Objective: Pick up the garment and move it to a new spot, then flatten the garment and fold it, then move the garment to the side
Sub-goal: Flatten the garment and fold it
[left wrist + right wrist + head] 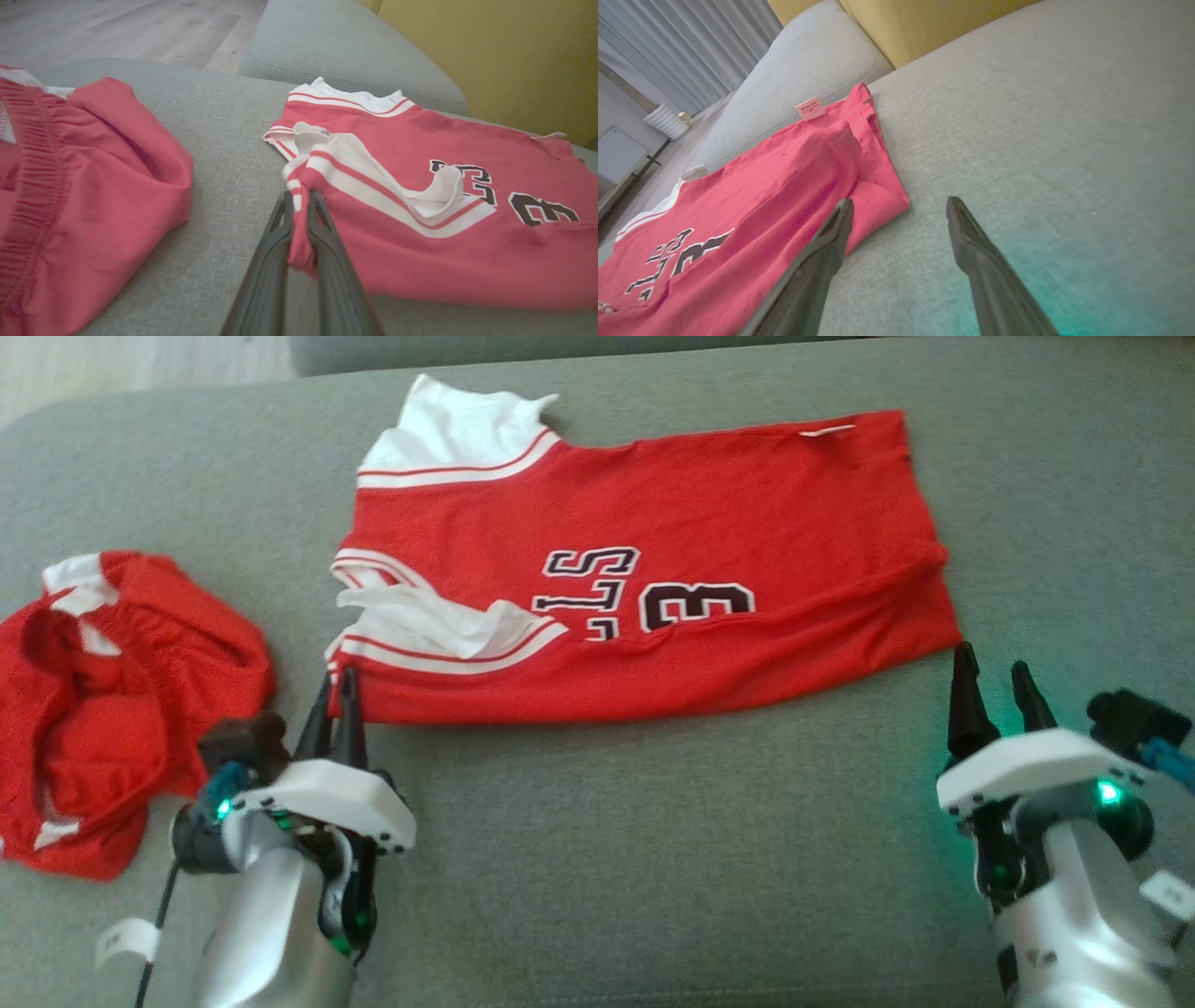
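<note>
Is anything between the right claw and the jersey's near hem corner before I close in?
Nothing visible. The right claw stands open right beside the hem corner of the jersey, with only bare grey cushion around it. The left claw is shut on the shoulder corner; the second red garment lies off to the left.

A red sleeveless basketball jersey (709,523) lies spread out flat and sideways on a grey sofa seat (653,859). White trim with thin red stripes edges the neck and armholes at one end. Black, white-edged letters and a numeral 3 show mid-cloth. A long crease runs along its near edge, and a small white tag juts from the far hem corner.
</note>
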Robot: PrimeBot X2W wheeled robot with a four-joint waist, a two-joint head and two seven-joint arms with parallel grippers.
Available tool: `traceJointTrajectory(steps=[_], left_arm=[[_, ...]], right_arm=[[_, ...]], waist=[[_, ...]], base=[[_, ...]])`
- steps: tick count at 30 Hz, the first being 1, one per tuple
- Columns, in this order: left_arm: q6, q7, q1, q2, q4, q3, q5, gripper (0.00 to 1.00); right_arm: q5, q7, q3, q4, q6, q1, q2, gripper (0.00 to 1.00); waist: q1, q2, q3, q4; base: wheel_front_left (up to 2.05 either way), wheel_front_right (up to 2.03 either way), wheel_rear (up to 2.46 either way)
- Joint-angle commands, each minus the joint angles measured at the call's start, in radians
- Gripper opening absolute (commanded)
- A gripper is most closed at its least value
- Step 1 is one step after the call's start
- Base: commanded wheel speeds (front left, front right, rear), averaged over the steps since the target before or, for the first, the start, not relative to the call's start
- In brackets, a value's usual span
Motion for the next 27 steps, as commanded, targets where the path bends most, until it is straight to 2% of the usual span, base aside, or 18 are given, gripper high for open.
traceJointTrajectory(steps=[1,4,8,14,16,27], left_arm=[[-0.005,-0.006,0.002,0.012,-0.044,0.017,0.008,0.00],[-0.009,-0.006,0.013,0.010,-0.077,-0.011,0.014,0.00],[-0.007,-0.006,0.017,0.008,-0.097,-0.045,0.012,0.00],[0.005,-0.006,0.011,0.008,-0.111,-0.080,-0.003,0.00],[0.009,-0.006,0.010,0.008,-0.111,-0.083,-0.005,0.00],[0.020,-0.006,0.042,0.009,-0.083,-0.052,0.006,0.00]], right_arm=[[0.021,0.013,0.018,0.000,0.007,-0.052,0.001,1.00],[0.070,0.046,-0.010,0.090,0.007,-0.110,0.001,1.00],[0.068,0.069,-0.046,0.203,0.007,-0.183,0.001,1.00],[0.092,0.080,-0.008,0.293,0.007,-0.262,0.001,1.00],[0.081,0.077,0.005,0.318,0.007,-0.273,0.001,0.00],[0.013,-0.015,-0.010,0.375,0.007,-0.257,-0.018,0.00]], waist=[[0.0000,0.0000,0.009,0.019],[0.0000,0.0000,0.016,0.040],[0.0000,0.0000,0.027,0.056],[0.0000,0.0000,0.043,0.059],[0.0000,0.0000,0.042,0.055],[0.0000,0.0000,-0.020,0.025]], base=[[0.00,0.00,0.00],[0.00,0.00,0.00],[0.00,0.00,0.00],[0.00,0.00,0.00],[0.00,0.00,0.00],[0.00,0.00,0.00]])
